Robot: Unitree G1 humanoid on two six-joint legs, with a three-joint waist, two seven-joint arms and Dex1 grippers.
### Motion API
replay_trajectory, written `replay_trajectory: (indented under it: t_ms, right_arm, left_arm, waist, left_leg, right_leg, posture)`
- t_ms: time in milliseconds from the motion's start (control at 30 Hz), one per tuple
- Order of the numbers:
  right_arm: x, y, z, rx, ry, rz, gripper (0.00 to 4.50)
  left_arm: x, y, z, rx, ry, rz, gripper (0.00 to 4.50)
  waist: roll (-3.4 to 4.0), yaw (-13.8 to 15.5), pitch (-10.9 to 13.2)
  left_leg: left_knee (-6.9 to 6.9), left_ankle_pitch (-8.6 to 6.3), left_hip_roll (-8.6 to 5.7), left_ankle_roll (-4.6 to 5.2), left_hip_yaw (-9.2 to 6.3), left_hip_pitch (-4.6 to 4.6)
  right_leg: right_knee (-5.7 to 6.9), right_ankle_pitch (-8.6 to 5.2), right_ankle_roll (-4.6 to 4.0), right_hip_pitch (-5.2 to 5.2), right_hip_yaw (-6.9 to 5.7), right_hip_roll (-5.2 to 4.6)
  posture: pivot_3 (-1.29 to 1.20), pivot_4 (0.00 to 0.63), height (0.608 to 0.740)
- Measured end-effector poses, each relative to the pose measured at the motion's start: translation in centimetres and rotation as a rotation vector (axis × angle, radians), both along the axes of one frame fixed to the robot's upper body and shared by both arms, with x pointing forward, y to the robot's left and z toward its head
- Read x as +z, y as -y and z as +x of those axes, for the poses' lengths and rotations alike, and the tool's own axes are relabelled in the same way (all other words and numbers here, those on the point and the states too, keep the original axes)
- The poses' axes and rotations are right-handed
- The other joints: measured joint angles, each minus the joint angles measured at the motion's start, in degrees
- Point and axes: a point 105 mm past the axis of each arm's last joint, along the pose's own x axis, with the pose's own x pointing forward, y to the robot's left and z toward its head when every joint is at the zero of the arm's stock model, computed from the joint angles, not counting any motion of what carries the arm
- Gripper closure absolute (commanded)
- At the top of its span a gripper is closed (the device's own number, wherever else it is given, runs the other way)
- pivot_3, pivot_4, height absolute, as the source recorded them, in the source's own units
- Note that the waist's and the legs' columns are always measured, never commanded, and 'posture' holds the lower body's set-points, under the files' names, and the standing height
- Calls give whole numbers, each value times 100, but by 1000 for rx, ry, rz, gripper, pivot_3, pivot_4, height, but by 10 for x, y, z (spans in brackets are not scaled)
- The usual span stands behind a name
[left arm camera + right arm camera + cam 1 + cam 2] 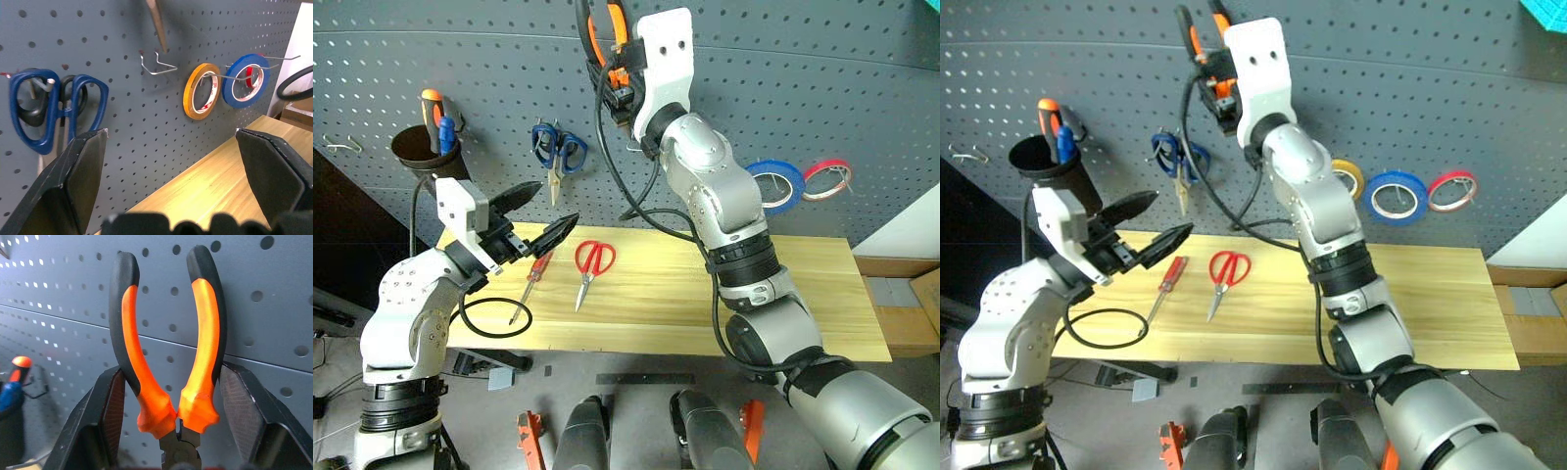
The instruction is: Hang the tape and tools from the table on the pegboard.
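pegboard (pixel 862 88) | right gripper (pixel 168 382) jaws clamp pliers (pixel 166 342) | left gripper (pixel 536 215) jaws wide, empty

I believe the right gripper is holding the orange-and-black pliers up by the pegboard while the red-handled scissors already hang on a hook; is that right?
Not quite: the red-handled scissors lie on the table, as the left eye view shows. The right gripper does hold the orange-and-black pliers up by the pegboard.

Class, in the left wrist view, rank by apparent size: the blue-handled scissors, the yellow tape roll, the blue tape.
1. blue-handled scissors, clearly largest, though nearest the camera.
2. yellow tape roll and blue tape: they look alike, so no ranking.
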Motion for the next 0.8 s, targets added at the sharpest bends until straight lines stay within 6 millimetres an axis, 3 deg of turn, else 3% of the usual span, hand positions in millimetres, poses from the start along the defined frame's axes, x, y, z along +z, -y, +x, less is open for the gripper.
replay_trajectory:
  t_ms: [500, 800]
  right_arm:
    - [-22, 4, 20, -68, 64, -11, 2094]
    - [-60, 12, 34, -129, 23, -78, 2095]
  left_arm:
    - [8, 12, 4, -40, 39, 2, 0]
    - [8, 12, 5, -39, 36, 2, 0]
  waist:
    - [-1, 18, -5]
    - [0, 89, -10]
  left_leg:
    - [7, 4, -1, -7, 0, 4]
    - [12, 15, -2, -20, -7, 12]
  right_leg:
    - [21, 1, -1, 0, 0, 0]
    - [52, 1, -2, 0, -1, 4]
  posture:
    - [20, 154, 740]
    - [20, 158, 740]
